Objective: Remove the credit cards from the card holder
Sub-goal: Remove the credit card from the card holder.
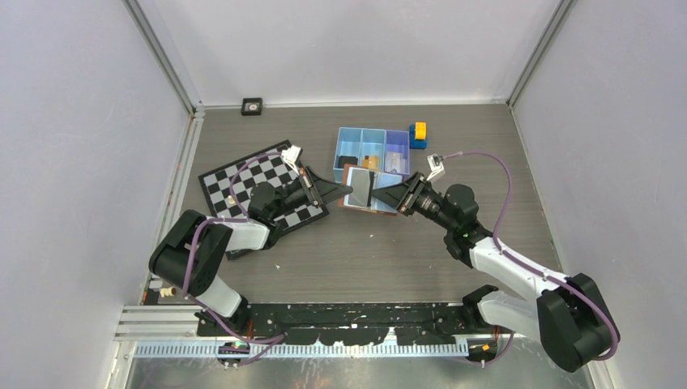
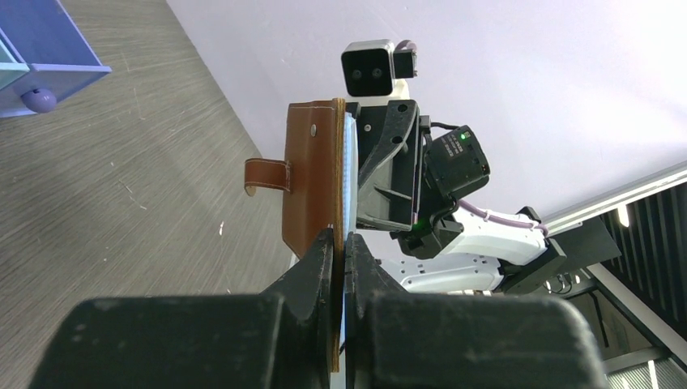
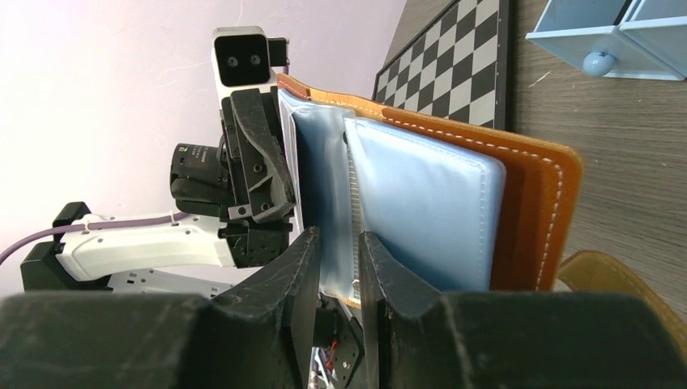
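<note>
Right gripper [image 3: 336,243] has its fingers part open around a pale, glossy sleeve [image 3: 332,194] inside the holder [image 3: 531,186]. Whether anything sits in that very sleeve I can't tell. Just to the outer side of those fingers a second leaf fans out, with what looks like a pale blue card [image 3: 425,211] filling it and the brown cover behind it. Straight across, the left gripper [image 2: 340,239] is pinching the cover's edge, jaws all but shut on the thin leather. The strap tab [image 2: 267,174] sticks out on the side away from its partner. So the holder hangs on edge between the two grippers, spread open and apparently lifted off the table [image 1: 405,259]. Beyond them sits the blue tray [image 1: 373,139], and behind the left gripper lies the chessboard [image 1: 243,182].

To my eye the card will be light, stiff and slick. The sleeve around it looks soft and would likely stretch or buckle if pulled, not give anything up. The place to take hold is a bare card edge at the open mouth of a pocket — not the plastic. The leather pinch opposite can serve as the anchor. A hard tug on the sleeve could drag the whole holder out of that narrow edge grip.
</note>
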`<state>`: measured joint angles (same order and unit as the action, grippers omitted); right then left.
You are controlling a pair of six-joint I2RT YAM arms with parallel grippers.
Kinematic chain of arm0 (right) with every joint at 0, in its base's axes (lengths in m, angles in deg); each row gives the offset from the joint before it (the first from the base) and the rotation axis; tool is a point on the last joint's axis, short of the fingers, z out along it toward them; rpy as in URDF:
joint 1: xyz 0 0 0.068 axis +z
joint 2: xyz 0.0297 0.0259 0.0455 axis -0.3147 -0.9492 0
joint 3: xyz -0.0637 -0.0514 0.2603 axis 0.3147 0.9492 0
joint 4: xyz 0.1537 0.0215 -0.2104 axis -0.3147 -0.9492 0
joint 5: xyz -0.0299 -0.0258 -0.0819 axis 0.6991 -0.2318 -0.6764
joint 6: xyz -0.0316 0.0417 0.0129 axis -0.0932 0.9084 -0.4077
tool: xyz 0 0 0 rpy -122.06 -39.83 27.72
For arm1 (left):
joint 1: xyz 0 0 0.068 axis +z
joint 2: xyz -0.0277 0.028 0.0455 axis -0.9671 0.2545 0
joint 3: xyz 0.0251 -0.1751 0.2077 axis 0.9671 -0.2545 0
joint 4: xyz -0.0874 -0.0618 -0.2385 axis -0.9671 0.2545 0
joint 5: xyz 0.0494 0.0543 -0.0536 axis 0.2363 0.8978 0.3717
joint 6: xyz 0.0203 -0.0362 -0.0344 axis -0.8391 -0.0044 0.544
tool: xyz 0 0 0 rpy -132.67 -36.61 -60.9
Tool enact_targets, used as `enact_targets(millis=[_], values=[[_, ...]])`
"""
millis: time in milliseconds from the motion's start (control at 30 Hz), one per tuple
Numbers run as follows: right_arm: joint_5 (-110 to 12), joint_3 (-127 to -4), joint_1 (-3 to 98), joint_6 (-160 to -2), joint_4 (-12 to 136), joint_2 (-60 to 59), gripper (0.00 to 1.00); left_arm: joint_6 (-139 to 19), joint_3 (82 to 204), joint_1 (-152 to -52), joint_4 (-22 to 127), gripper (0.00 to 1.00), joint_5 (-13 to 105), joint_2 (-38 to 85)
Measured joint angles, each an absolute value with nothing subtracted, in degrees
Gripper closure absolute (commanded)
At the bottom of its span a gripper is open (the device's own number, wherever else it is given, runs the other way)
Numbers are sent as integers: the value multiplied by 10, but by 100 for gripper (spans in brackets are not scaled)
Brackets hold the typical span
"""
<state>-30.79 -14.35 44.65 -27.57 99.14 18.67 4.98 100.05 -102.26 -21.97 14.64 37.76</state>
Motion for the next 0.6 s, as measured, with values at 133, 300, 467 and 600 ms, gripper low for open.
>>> enact_targets(millis=[133,300,467,600], values=[[-310,-142,445,-276,991,199,65,54,1000,-1022,-226,100,146,378],[-312,-137,445,-276,993,219,62,57,1000,-1023,-226,100,146,378],[-307,-137,445,-275,1001,214,62,58,1000,-1027,-226,100,144,378],[-298,-137,445,-271,1016,196,64,58,1000,-1030,-226,100,144,378]])
